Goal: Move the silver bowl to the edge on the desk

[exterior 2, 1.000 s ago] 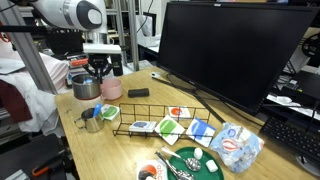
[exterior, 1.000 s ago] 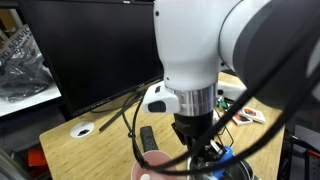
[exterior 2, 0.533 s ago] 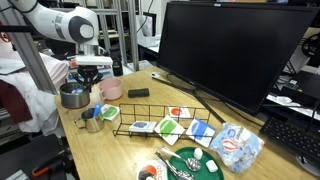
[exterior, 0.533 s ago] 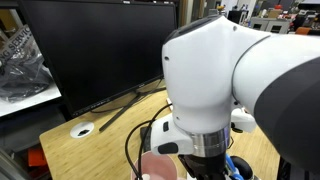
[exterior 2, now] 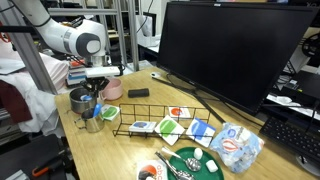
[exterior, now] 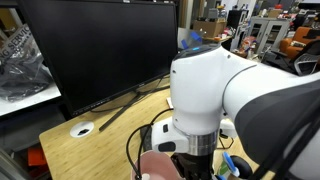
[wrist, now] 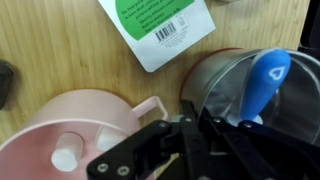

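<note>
- The black gripper (wrist: pixel 195 128) enters the wrist view from the bottom. Its fingers are close together and pinch the near rim of the small, round, shiny metal silver bowl (wrist: pixel 250 95).
- In an exterior view the gripper (exterior 2: pixel 88 88) points straight down over the silver bowl (exterior 2: pixel 80 100), which sits by the far left end of the light wood-grain counter (exterior 2: pixel 145 108), close to its edge.
- Whether the bowl's base touches the counter cannot be told.
- A blue rounded object (wrist: pixel 268 75) lies inside the silver bowl.
- A pink plastic bowl with a side handle (wrist: pixel 60 135) is just beside the silver bowl; its handle points toward it.
- A white card with green print and a barcode (wrist: pixel 160 28) lies flat on the wood beyond both bowls.
- A small metal cup with a handle (exterior 2: pixel 92 122) stands just in front of the silver bowl.
- A large black monitor (exterior 2: pixel 225 55) stands on the counter.
- A round white cable grommet (exterior: pixel 83 129) is set into the counter (exterior: pixel 70 150) near its corner.
</note>
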Robot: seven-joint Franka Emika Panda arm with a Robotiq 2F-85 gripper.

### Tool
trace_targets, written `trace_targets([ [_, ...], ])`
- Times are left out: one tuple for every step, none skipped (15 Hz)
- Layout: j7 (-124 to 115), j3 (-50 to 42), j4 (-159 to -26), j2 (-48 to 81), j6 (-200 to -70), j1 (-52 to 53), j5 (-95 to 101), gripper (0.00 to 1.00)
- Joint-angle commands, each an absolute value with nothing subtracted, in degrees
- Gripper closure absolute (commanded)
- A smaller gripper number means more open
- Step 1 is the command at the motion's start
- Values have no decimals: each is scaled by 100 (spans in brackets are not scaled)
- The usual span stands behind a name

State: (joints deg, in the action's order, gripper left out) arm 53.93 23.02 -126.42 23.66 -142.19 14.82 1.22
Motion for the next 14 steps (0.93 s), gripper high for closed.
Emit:
trace_targets([
  [5632, 2381, -12564, 2512, -14289, 1369, 160, 98],
  [5665, 2391, -12552, 2544, -14269, 1361, 156, 98],
  [5697, 2415, -12528, 2542, -14186, 1339, 109, 67],
  [5712, 2420, -12522, 2529, -14186, 1334, 100, 66],
  [5735, 2439, -12523, 2511, -14175, 1321, 79, 61],
  [5768, 2465, -12517, 2492, -14174, 1309, 61, 53],
  [5792, 2488, -12519, 2449, -14183, 1307, 52, 45],
  [5815, 2508, -12511, 2425, -14188, 1305, 42, 39],
  [5824, 2531, -12508, 2383, -14187, 1302, 28, 33],
  [5831, 2547, -12512, 2336, -14204, 1304, 18, 25],
  [5827, 2565, -12541, 2245, -14232, 1305, 11, 17],
  [5854, 2598, -12562, 2171, -14241, 1290, -25, 12],
  [5847, 2619, -12615, 2047, -14267, 1282, -60, 4],
  [5946, 2719, -12637, 1944, -14211, 1211, -251, 1],
])
